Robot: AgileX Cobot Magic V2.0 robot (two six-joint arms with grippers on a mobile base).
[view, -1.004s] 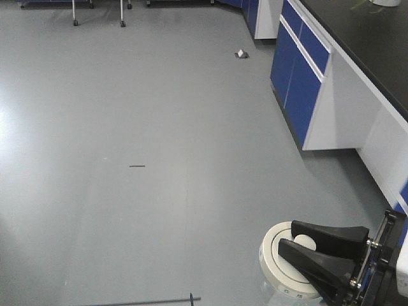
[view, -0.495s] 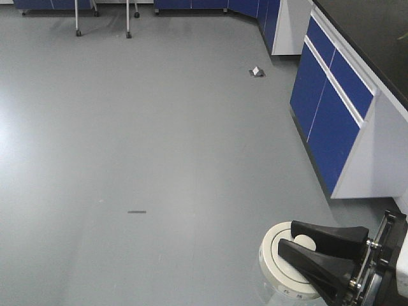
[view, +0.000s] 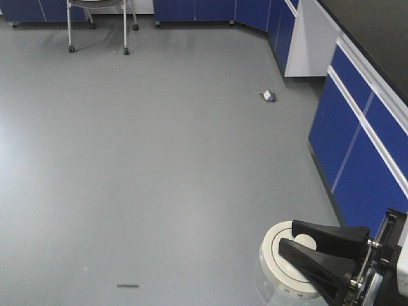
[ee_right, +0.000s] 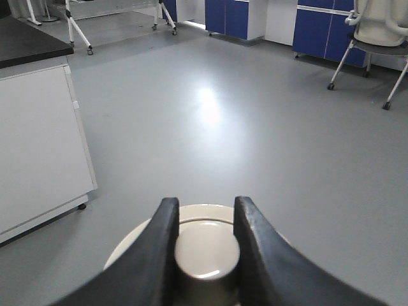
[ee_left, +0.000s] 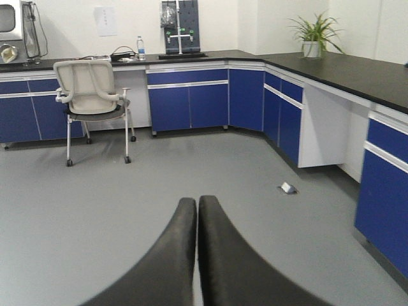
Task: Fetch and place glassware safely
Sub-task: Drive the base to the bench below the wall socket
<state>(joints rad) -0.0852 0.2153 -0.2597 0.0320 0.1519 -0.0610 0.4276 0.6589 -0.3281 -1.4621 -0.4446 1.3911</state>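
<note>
The glassware (view: 280, 268) is a squat clear jar with a round cream-white lid, held above the grey floor at the front view's lower right. My right gripper (view: 287, 241) is shut on the lid's raised centre knob (ee_right: 207, 247), one black finger on each side. The right wrist view shows the lid's rim (ee_right: 127, 245) spreading out below the fingers. The glass body under the lid barely shows. My left gripper (ee_left: 197, 203) is shut with nothing in it, its two black fingers pressed together and pointing across the room.
Blue cabinets (view: 363, 153) under a black counter run along the right, and more line the back wall (ee_left: 188, 102). A wheeled white chair (ee_left: 92, 102) stands at the back left. A small grey scrap (view: 269, 96) lies on the floor. A white cabinet (ee_right: 38, 140) is close on my right gripper's left.
The whole floor scene has slid down and toward me in the front view, so the base has rolled forward. The right gripper and jar keep the same place in the frame.
</note>
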